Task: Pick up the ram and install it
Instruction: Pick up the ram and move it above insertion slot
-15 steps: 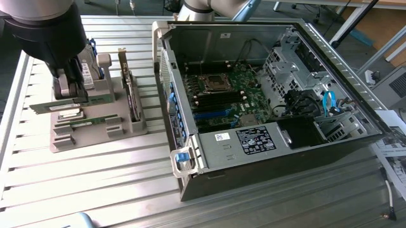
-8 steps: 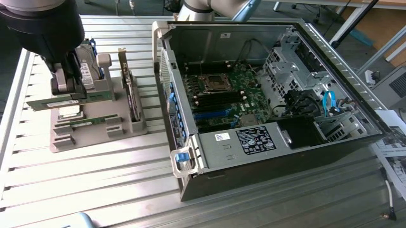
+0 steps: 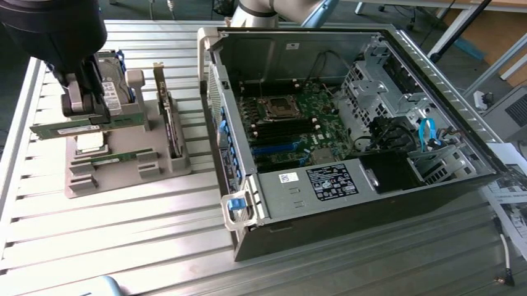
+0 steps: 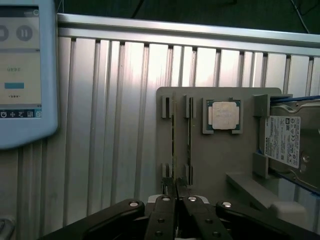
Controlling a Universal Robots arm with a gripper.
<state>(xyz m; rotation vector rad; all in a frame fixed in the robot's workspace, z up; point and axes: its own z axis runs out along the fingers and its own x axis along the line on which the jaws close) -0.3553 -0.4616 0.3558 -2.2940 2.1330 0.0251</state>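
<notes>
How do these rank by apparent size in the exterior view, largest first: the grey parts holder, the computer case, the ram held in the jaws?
1. computer case
2. grey parts holder
3. held ram

ram [image 3: 51, 131] by grey holder [image 3: 123, 148]: middle hidden by my claw [image 3: 85, 123] | hard drive [image 4: 287, 140] on holder: cut by edge, label too small to read | screen [image 4: 22, 70] beside holder: cut off, text blurred

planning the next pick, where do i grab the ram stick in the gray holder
I'd pinch the ram stick across its flat faces at mid-length, coming straight down. It stands on edge in the gray holder with posts at both ends, so its middle stretch is free.
</notes>
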